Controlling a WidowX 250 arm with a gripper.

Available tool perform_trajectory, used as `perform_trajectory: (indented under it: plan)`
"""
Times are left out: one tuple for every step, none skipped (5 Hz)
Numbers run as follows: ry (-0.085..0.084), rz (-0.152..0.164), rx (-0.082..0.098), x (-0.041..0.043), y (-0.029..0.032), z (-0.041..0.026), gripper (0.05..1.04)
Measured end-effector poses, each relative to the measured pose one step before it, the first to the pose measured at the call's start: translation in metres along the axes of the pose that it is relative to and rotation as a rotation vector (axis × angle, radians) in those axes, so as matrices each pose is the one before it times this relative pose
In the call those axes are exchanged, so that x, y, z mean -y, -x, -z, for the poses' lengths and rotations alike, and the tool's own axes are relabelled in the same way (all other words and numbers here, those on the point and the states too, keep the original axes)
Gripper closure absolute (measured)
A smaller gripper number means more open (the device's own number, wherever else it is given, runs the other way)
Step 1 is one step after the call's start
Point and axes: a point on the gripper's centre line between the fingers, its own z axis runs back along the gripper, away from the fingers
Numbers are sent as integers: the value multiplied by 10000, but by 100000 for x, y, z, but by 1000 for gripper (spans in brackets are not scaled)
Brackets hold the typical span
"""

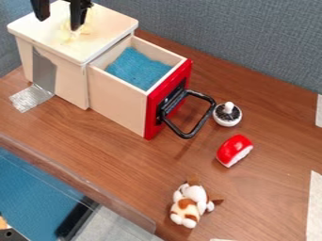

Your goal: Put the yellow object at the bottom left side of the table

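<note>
- One pale yellow object (84, 31) is lying on the light wooden top of the toy drawer cabinet (108, 24), near the upper left of the view, and so is resting above the table rather than at its bottom left side.
- The black gripper (59, 24) is hanging over that same top, its two fingers standing well apart, so it is showing an open grasp; one finger is reaching down right at the yellow object, though whether it is touching cannot be told.
- The drawer (118, 101) is sitting pulled out from the cabinet, holding a blue lining (138, 68) and showing a red front (151, 117) with a black loop handle (188, 134).
- Silver tape (30, 98) is running down the cabinet's side and onto the brown wooden table (119, 157).
- A small white bowl (227, 123) is standing just beside the handle, holding dark bits and a white knob (229, 107).
- A red-and-white toy piece (233, 149) is lying below the bowl in the view.
- A brown-and-white plush dog (189, 204) is lying nearer the bottom edge.
- A clear strip (129, 215) is edging the table at the lower left, and a blue-grey partition (232, 35) is rising behind it all.
</note>
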Motion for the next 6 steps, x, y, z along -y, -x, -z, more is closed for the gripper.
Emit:
perform_trajectory:
  plan:
    - [61, 33, -4, 41, -94, 386, 267]
    - [103, 191, 69, 114, -83, 38, 576]
    - [245, 115, 11, 126, 78, 79, 843]
    - [338, 264, 64, 468, 752, -602, 989]
    - [-14, 404, 285, 832, 1726, -1297, 1021]
    - [-118, 680, 67, 1267, 2762, -1055, 1024]
